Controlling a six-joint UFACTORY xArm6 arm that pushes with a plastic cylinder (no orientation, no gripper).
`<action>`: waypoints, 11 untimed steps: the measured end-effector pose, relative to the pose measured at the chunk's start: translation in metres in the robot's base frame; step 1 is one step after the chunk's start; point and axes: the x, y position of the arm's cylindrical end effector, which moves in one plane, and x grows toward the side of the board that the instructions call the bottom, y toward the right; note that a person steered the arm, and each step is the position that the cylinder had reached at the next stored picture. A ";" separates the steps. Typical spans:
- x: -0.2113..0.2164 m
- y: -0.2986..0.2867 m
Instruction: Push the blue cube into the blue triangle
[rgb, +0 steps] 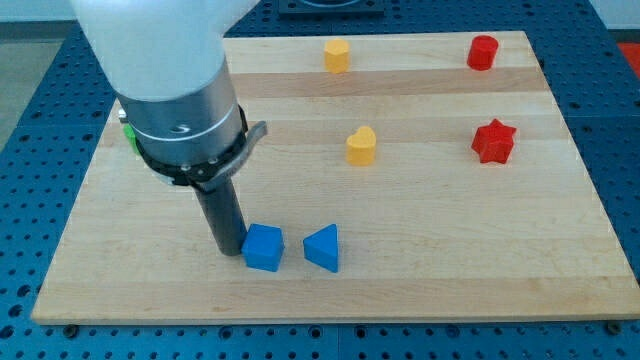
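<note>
Blue cube (264, 247) sits near the view's bottom edge of the wooden bench (420, 290), left of centre. It has no long axis I can make out; it is turned a little, but a flat face faces the view's bottom. Just to its right, with a narrow strip of wood between them, lies the blue triangle (323, 248), its apex toward the cube and one flat face away from it. My tip (229, 248) stands upright on the cube's left side, touching it or very nearly so; cube and triangle line up to its right. I carry no jaws, only this dark rod, and it holds nothing. Farther up the bench, a yellow heart-like block (361, 146) rests near the middle and a yellow block (337, 55) near the top edge. A red star (493, 141) and a red cylinder (483, 52) sit at the right. A green block (129, 135) peeks out behind my arm.
</note>
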 end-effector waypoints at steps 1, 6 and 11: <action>0.016 0.005; 0.018 0.077; -0.010 0.112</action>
